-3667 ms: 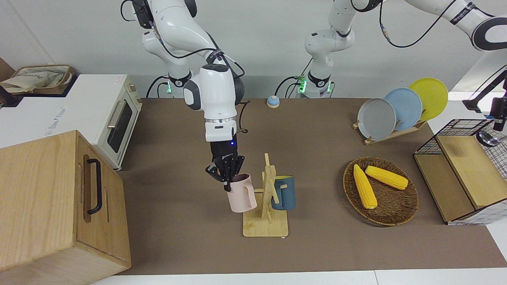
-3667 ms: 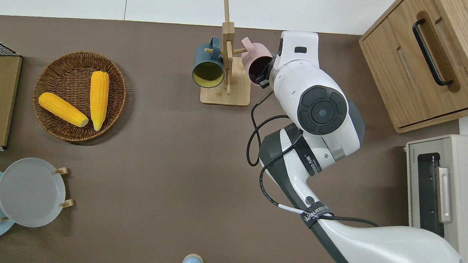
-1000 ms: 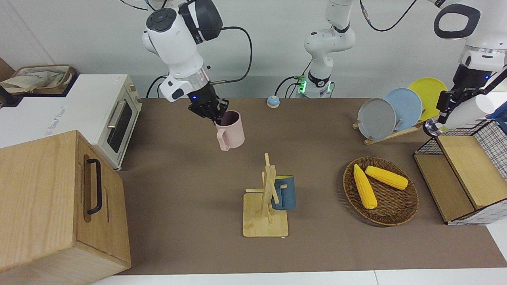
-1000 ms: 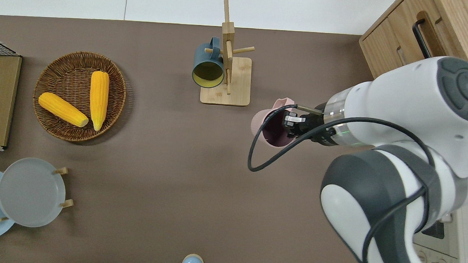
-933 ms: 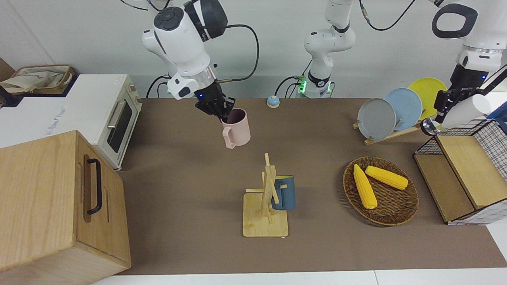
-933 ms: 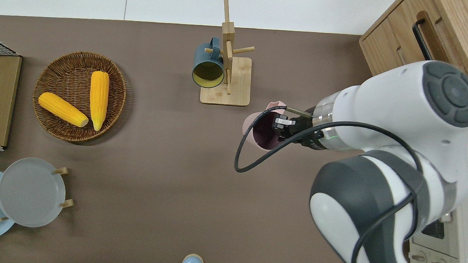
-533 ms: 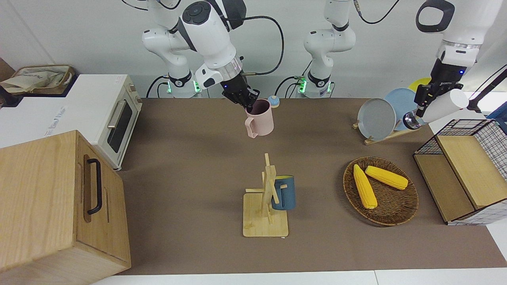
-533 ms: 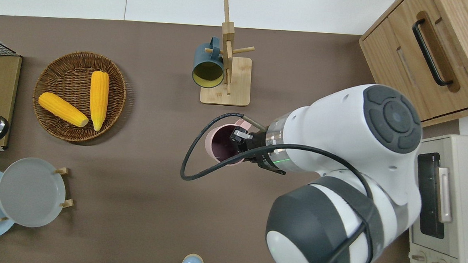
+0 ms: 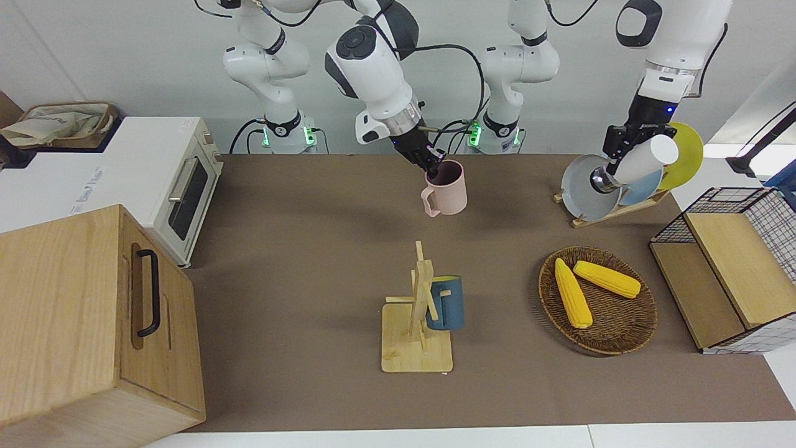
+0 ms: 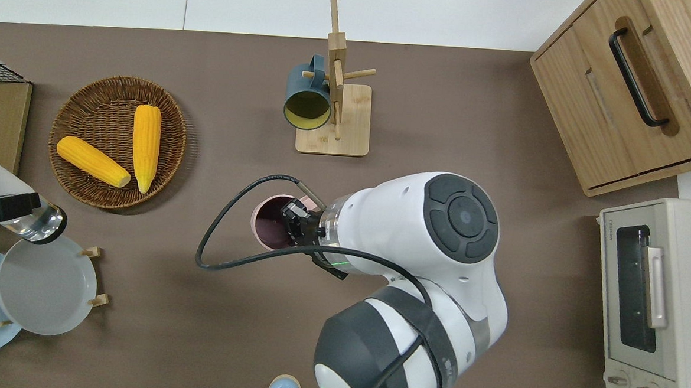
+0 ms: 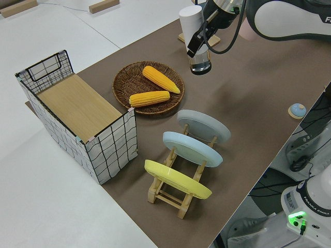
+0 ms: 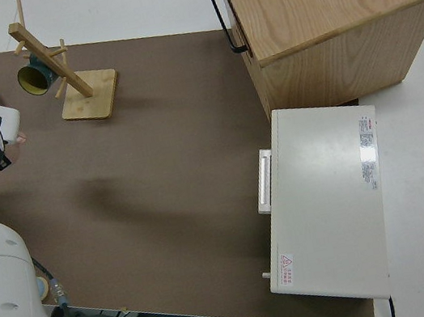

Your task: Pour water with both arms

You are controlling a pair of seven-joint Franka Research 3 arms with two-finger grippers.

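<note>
Smooth pink mug (image 9: 446,190), cylinder with a loop handle, upright and mouth up at upper centre of the front view, over bare brown table (image 9: 298,249), pinched at the rim by the right gripper (image 9: 433,167). White bottle (image 9: 634,162) with a clear glassy end, long axis tilted, clear end lower, at upper right over the grey plate (image 10: 45,285), clenched in the left gripper (image 9: 615,146).

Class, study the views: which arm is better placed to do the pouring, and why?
Left. The left gripper holds the tilted white bottle; the right gripper holds the upright pink mug, mouth upward, ready to receive.
</note>
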